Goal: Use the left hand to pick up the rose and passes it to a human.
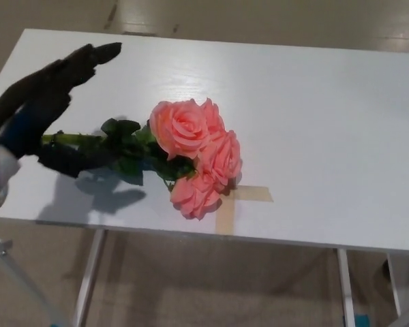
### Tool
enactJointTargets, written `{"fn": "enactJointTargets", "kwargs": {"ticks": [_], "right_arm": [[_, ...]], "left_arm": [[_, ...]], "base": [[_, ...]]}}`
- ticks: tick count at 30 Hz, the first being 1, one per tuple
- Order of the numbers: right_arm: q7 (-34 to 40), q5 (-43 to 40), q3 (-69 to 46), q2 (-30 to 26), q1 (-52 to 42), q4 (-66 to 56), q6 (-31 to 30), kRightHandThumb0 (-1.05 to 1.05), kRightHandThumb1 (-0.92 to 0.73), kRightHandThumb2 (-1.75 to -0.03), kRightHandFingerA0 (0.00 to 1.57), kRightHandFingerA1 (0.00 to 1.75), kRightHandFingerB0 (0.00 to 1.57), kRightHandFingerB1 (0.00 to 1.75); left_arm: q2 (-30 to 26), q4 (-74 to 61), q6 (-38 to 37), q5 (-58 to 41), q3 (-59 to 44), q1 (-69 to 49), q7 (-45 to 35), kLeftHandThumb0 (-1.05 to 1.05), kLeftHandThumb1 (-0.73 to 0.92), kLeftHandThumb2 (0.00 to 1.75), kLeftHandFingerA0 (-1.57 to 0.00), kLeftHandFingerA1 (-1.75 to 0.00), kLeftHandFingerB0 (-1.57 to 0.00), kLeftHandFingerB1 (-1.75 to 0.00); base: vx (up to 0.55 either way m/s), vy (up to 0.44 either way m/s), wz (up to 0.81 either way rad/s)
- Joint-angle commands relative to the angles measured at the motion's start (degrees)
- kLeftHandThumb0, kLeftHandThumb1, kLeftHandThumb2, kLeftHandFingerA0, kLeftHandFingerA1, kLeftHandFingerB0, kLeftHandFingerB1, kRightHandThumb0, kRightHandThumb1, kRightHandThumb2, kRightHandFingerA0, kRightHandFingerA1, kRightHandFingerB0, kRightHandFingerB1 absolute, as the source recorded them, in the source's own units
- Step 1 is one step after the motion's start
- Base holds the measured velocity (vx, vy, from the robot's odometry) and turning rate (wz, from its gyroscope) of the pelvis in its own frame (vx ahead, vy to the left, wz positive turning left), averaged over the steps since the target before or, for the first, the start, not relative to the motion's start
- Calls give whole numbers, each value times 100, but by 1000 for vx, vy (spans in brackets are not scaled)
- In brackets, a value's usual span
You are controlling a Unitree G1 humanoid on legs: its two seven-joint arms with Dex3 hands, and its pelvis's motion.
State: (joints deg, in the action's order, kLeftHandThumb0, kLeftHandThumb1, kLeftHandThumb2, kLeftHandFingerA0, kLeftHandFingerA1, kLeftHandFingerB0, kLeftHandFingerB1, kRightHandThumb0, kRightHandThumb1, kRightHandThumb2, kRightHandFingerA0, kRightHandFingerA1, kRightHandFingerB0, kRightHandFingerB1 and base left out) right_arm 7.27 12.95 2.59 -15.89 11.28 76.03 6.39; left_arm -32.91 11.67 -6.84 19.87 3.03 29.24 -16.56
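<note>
At the worktop's (313, 102) nine o'clock edge, my left hand (44, 112) straddles the rose's (191, 153) stem, fingers (95, 53) apart; closing off-centre could roll the bouquet, lying mid-worktop, out of reach.

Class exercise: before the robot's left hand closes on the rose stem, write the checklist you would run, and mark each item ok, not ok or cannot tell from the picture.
1. Left hand open, fingers apart: ok.
2. Hand over the green stem, not the blooms: ok.
3. Rose lying flat on the table: ok.
4. Fingers already touching the stem: cannot tell.
5. Blooms clear of the tape cross: not ok, they overlap it.
6. Person ready to receive: cannot tell, none in view.
</note>
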Motion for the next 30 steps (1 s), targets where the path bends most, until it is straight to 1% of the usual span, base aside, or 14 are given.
{"fn": "enactJointTargets", "kwargs": {"ticks": [1,12,17,18,19,24,27,28,29,30], "right_arm": [[-98,-6,-23,-44,-53,40,-78,-25,-67,-60,70,45,55,39],[-118,17,-12,-53,-55,35,-80,-25,-67,-60,70,45,55,40],[-133,16,-15,-52,-49,40,-89,-25,-67,-60,70,45,55,40],[-135,15,-16,-52,-52,39,-86,-25,-67,-60,70,45,55,39],[-136,20,-10,-54,-55,34,-83,-25,-67,-60,70,45,55,39],[-153,18,-6,-59,-35,14,-86,-25,-67,-60,70,45,55,39],[-164,11,-12,-62,-38,9,-79,-25,-67,-60,70,45,55,39],[-167,11,-12,-63,-37,10,-82,-25,-67,-60,70,45,55,39],[-166,11,-11,-61,-46,9,-80,-25,-67,-60,70,45,55,39],[-166,9,-14,-65,-46,10,-82,-25,-68,-60,71,45,56,40]], "left_arm": [[-111,947,1200,1368,811,809,118,-48,33,71,0,-13,0,-21],[-8,1936,1246,1737,1883,1526,-22,-53,35,73,0,-11,0,-20],[15,2032,1291,1863,2140,1644,-57,-53,35,73,0,-11,0,-20],[22,1997,1319,1885,2168,1639,-71,-54,35,67,0,-8,-2,-19],[38,1981,1347,1901,2202,1647,-98,-54,35,72,0,-10,0,-19],[196,2162,1442,1986,2335,1805,-118,-55,36,72,0,-7,-1,-18],[294,2281,1502,2019,2393,1875,-84,-53,35,72,0,-11,-1,-21],[329,2329,1516,2031,2410,1898,-61,-52,44,53,0,-13,0,-24],[363,2366,1536,2047,2425,1911,-41,-52,34,73,0,-13,0,-22],[399,2427,1531,2057,2437,1927,-1,-52,34,73,0,-13,0,-22]], "base": [[0,0,0],[0,0,0],[0,0,0],[0,0,0],[0,0,0],[0,0,0],[0,0,0],[0,0,0],[0,0,0],[0,0,0]]}}
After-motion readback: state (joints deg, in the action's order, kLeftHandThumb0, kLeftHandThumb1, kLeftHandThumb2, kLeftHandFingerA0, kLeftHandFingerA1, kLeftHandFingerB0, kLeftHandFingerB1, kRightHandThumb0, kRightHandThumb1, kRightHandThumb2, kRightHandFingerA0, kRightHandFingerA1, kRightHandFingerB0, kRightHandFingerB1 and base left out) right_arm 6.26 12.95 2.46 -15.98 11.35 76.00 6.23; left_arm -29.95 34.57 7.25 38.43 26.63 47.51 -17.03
